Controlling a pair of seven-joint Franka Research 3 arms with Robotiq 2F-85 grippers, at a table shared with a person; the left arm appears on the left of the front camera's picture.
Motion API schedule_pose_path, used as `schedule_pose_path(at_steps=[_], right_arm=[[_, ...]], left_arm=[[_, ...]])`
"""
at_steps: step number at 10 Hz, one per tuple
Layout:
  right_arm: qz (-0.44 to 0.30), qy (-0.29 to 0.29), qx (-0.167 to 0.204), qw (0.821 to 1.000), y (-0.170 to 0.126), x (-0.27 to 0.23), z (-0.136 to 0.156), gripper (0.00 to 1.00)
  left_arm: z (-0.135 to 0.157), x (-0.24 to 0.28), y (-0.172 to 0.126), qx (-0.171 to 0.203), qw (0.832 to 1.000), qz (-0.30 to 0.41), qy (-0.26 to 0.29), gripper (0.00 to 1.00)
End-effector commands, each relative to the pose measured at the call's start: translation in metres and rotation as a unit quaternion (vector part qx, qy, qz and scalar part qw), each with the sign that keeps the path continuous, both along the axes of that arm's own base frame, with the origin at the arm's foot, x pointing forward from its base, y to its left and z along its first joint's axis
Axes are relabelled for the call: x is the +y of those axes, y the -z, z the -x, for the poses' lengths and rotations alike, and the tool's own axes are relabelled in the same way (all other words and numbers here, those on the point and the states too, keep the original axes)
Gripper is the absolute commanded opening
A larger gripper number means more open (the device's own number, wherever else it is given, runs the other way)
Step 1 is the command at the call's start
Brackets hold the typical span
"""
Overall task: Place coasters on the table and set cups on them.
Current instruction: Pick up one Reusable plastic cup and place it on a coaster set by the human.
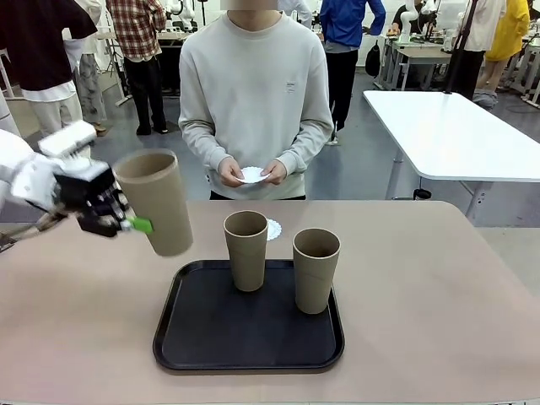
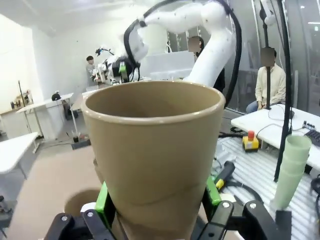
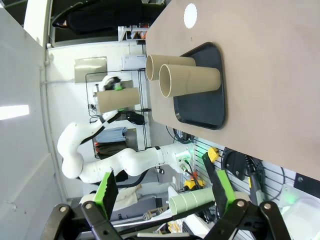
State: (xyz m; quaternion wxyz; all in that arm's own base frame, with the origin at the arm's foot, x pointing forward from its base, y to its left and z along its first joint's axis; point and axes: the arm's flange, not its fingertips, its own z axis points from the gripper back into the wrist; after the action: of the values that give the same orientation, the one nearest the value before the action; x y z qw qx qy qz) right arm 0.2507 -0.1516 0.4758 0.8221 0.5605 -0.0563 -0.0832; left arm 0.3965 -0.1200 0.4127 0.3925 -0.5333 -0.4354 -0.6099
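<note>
Cup [image 1: 154, 198] aloft left of tray [image 1: 211, 337], clamped in left gripper [image 1: 143, 224]; two cups [image 1: 245, 251] on tray, coaster [image 1: 272, 229] just beyond. Front view shows a person's hands [image 1: 229, 171] holding another coaster [image 1: 251, 175]; right wrist view, the right gripper [image 3: 162, 187] with jaws apart.

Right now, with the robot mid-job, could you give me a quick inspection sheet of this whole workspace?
Surface: beige table, with one coaster lying on it just beyond the tray.
Job's things: one cup held in the air left of the tray, slightly tilted; two more cups upright on the tray; another coaster in the person's hands.
Clutter: black tray; otherwise nothing seen.
Grippers: left gripper shut on the raised cup; right gripper open, holding nothing.
Cables: black cable running along the right arm, off the table.
Surroundings: white table; people standing behind.
</note>
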Motion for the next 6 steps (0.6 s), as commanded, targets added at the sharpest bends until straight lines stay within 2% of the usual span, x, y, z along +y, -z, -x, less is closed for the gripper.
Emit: schedule_pose_path(at_steps=[1, 2, 4, 5, 6], right_arm=[[-0.005, -0.002, -0.004, 1.000, 0.000, 0.000, 0.000, 1.00], [-0.005, -0.002, -0.004, 1.000, 0.000, 0.000, 0.000, 1.00], [-0.005, -0.002, -0.004, 1.000, 0.000, 0.000, 0.000, 1.00], [-0.005, -0.002, -0.004, 1.000, 0.000, 0.000, 0.000, 1.00], [-0.005, -0.002, -0.004, 1.000, 0.000, 0.000, 0.000, 1.00]], left_arm=[[0.012, -0.002, -0.041, 0.024, 0.999, -0.010, -0.030, 0.00], [0.012, -0.003, -0.053, 0.032, 0.999, -0.015, -0.038, 0.00], [0.017, -0.001, -0.058, 0.035, 0.998, -0.022, -0.057, 0.00], [0.015, 0.000, -0.064, 0.020, 0.999, -0.019, -0.026, 0.00], [0.015, 0.000, -0.064, 0.020, 0.999, -0.019, -0.026, 0.00]])
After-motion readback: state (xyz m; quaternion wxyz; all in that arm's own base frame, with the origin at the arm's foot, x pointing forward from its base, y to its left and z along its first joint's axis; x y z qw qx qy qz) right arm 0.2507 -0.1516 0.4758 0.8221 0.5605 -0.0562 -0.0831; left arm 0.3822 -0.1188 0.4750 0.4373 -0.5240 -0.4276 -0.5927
